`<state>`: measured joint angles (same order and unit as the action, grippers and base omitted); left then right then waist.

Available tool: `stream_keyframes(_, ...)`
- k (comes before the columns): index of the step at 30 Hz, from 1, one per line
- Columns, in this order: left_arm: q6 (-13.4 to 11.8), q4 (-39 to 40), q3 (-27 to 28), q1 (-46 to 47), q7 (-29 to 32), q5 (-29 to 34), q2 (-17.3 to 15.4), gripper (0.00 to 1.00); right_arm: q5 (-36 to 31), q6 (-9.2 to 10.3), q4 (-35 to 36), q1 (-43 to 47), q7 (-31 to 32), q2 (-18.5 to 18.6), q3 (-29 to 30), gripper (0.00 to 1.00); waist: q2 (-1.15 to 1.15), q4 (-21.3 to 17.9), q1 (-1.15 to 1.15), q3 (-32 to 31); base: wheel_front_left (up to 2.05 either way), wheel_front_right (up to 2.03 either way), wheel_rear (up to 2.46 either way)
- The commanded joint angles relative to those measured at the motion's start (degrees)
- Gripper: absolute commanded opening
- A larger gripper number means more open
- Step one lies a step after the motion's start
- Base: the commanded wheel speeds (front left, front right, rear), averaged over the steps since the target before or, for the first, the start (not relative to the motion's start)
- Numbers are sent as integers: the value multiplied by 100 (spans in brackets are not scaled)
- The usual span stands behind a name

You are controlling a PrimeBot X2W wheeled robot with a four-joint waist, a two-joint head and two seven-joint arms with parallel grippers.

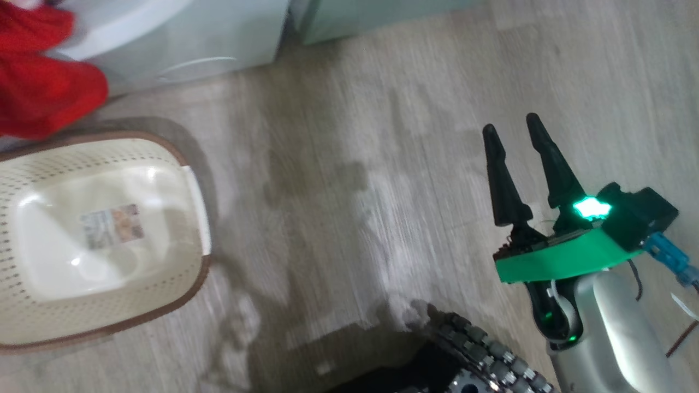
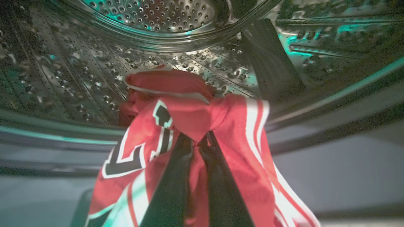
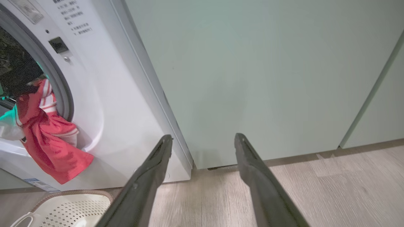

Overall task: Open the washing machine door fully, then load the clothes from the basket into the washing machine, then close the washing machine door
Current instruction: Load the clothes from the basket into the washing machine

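In the left wrist view my left gripper (image 2: 197, 138) is shut on the clothes (image 2: 189, 110), a red garment with white stripes, held at the mouth of the steel drum (image 2: 63, 78). The right wrist view shows the red cloth (image 3: 47, 138) draped over the lower rim of the washing machine (image 3: 120, 110) opening and hanging down its white front. The basket (image 1: 54, 267) stands on the floor at the left, holding nothing but its label sticker. My right gripper (image 1: 510, 124) hangs open over the bare floor, well to the right. The washing machine door is out of view.
Pale green cabinets (image 3: 252, 78) stand right beside the machine. The basket (image 3: 69, 205) sits just in front of the machine's base. My own wheeled base (image 1: 469, 349) is at the bottom. Wooden floor (image 1: 355, 191) lies between basket and right arm.
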<state>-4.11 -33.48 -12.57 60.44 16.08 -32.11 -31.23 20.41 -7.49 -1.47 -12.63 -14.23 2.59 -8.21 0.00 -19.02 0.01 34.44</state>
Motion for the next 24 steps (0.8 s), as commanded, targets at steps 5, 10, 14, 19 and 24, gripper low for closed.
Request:
stream_keyframes(5, 116, -89, 124, 1063, 784, 103, -805, 0, 274, 0, 189, -133, -74, 29, -205, 100, 0, -485, -1, 547, 0, 0, 0)
stream_keyframes(10, 28, -106, 198, 1518, 1256, 104, -1137, 0, 443, 0, 318, -186, -75, 29, -296, 100, 0, -690, -1, 802, 0, 0, 0)
stream_keyframes(14, -98, -52, 249, 1824, 1188, 234, -1357, 0, 542, 0, 408, -217, -76, 29, -362, 100, 0, -806, -1, 990, 0, 0, 0)
stream_keyframes(19, -290, 7, 377, 2132, 636, 342, -1397, 0, 613, 0, 484, -256, -76, 29, -394, 100, 0, -885, -1, 1147, 0, 0, 0)
stream_keyframes(24, -344, 76, 499, 2603, -478, 517, -1380, 0, 650, 0, 557, -307, -76, 29, -439, 100, 0, -944, -1, 1278, 0, 0, 0)
